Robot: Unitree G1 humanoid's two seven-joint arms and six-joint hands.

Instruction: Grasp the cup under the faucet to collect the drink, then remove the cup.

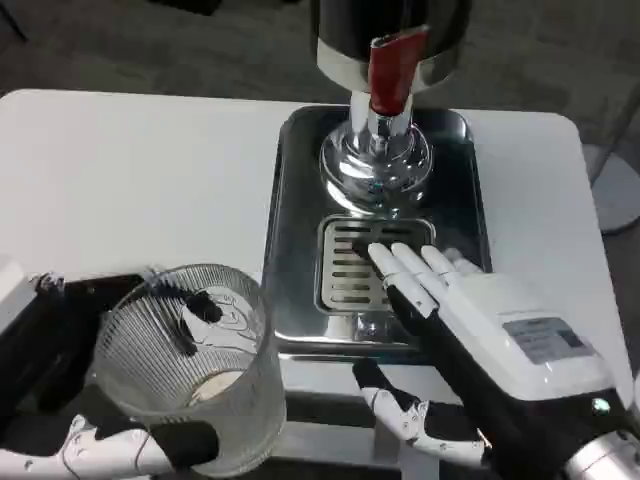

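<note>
A clear ribbed glass cup (pixel 187 362) is held at the lower left, near the table's front edge, by my left hand (pixel 120 448), whose fingers wrap its sides. The cup is left of the steel tray (pixel 295 200) and away from the faucet. The dispenser's chrome faucet with a red lever (pixel 392 68) stands at the top centre over the slotted drip grate (pixel 352 272). My right hand (pixel 480 340) is held open over the tray's front right, fingers stretched over the grate, holding nothing.
The white table (pixel 130 180) spreads to the left of the tray. The dark shape at the lower left is my left hand. A round white base (pixel 615 190) stands off the table's right edge.
</note>
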